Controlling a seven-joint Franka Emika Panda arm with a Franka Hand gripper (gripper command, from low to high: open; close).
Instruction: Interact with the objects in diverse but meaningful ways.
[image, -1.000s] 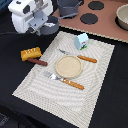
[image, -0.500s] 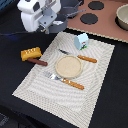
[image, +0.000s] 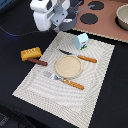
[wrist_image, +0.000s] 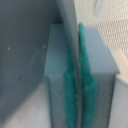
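My gripper hangs over the far edge of the striped placemat, toward the exterior view's left. In the wrist view the gripper is shut, and its teal pads pinch the thin wall of a saucepan between them. The white-and-light-blue carton stands upright on the mat, just to the exterior view's right of the gripper. The yellow bread loaf and the brown sausage lie side by side off the mat's left edge. The dark saucepan is partly hidden behind the gripper.
A tan plate sits mid-mat between an orange-handled knife and an orange-handled fork. A brown toy stove with black burners lies at the back right and carries a pale pot.
The gripper has moved steadily toward the exterior view's right, closer to the carton. The objects on and beside the mat have not moved.
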